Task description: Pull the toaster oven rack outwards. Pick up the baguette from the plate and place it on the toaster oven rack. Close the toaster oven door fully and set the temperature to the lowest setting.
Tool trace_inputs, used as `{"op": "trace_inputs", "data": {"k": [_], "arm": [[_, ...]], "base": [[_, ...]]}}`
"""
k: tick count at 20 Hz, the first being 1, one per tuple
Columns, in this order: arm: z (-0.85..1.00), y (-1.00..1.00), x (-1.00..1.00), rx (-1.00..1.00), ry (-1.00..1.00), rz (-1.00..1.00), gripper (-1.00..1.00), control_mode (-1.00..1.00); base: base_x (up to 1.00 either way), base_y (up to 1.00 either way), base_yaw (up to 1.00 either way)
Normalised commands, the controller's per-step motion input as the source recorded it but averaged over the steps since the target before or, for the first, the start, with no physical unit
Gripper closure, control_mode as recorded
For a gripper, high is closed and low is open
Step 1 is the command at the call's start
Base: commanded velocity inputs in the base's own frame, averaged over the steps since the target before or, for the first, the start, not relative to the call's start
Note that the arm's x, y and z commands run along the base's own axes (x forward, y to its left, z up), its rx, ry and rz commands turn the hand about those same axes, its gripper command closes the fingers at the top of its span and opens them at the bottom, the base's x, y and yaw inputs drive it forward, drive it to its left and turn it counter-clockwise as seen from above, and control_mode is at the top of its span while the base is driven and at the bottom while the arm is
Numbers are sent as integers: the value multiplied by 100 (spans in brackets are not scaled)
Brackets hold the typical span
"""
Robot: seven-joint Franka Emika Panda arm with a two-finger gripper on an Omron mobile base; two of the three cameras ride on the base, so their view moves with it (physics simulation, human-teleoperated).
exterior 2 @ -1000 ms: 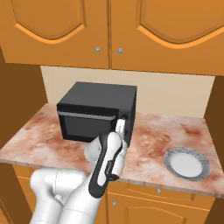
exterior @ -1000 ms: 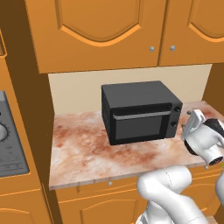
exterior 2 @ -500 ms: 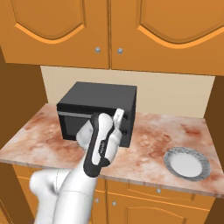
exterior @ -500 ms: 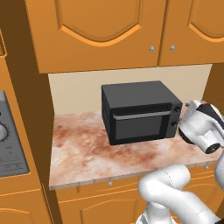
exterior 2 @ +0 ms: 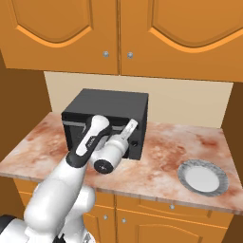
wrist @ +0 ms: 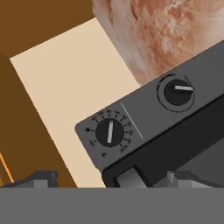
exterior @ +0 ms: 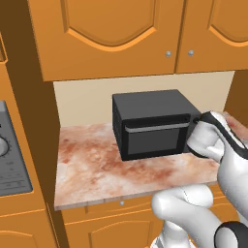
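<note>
Gripper (exterior 2: 131, 124), jaws spread and empty, poised just before the toaster oven's (exterior 2: 107, 114) control strip; the upper dial (wrist: 109, 132) lies straight ahead, beside the closed toaster oven door (exterior: 154, 138).

Illumination is even and moderately bright in all three views, consistent with a diffuse rendered source; no lamp is visible. The toaster oven (exterior: 154, 123) serves as the reference. Its top panel reads lighter than its front, indicating light from above. No shadow from the oven is visible on the counter (exterior: 97, 164) directly below and beside it. The wall under the upper cabinets (exterior 2: 118, 33), above the oven, is evenly lit. No glare appears on the toaster oven door (exterior: 156, 138). Edges are sharp, without motion blur or lens distortion. In the hand view, the dial markings (wrist: 110, 132) on the oven are fine and partly illegible.
</note>
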Motion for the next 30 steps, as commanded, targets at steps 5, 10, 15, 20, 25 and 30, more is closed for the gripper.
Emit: {"op": "trace_inputs", "data": {"k": [5,10,15,20,25,30], "arm": [[-2,-26,0,26,0,0,-100,-100],[-13,-9,1,23,-1,0,-100,-100],[-22,-3,17,18,0,0,-100,-100],[0,-3,6,7,-3,0,-100,-100],[-18,0,13,3,-9,2,-100,-100],[-39,0,14,5,-11,9,-100,-100]], "base": [[0,0,0],[0,0,0],[0,0,0],[0,0,0],[0,0,0],[0,0,0]]}}
